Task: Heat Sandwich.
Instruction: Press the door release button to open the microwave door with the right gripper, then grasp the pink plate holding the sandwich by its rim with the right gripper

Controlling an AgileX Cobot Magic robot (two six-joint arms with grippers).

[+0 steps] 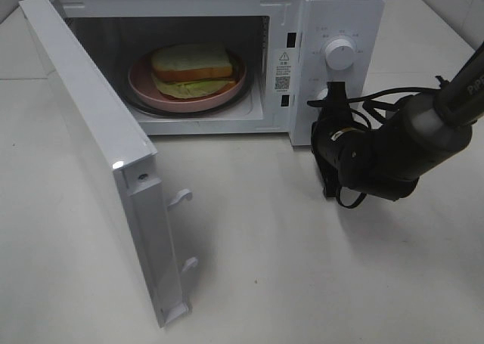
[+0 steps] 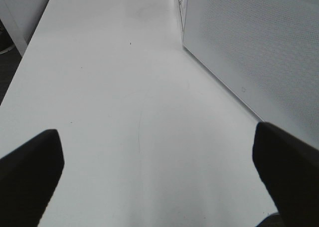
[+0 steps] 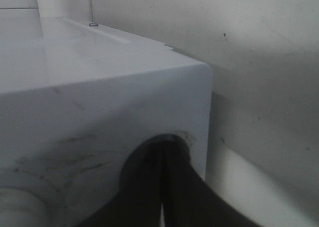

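The sandwich [image 1: 190,68], pale bread with green filling, lies on a pink plate [image 1: 144,83] inside the white microwave [image 1: 340,11], whose door [image 1: 98,147] stands wide open. My right gripper [image 1: 333,96] is shut, its tips against the control panel just below the upper knob [image 1: 339,54]. In the right wrist view the closed fingers [image 3: 149,187] meet the panel near the microwave's corner [image 3: 199,72]. My left gripper [image 2: 159,177] is open above bare table, with nothing between its fingers [image 2: 30,172]. It is out of the exterior high view.
The open door swings out toward the front left, its latch hooks [image 1: 181,196] pointing right. Its outer face [image 2: 259,47] stands close on one side of my left gripper. White table [image 1: 265,246] lies in front of the microwave. The table continues behind.
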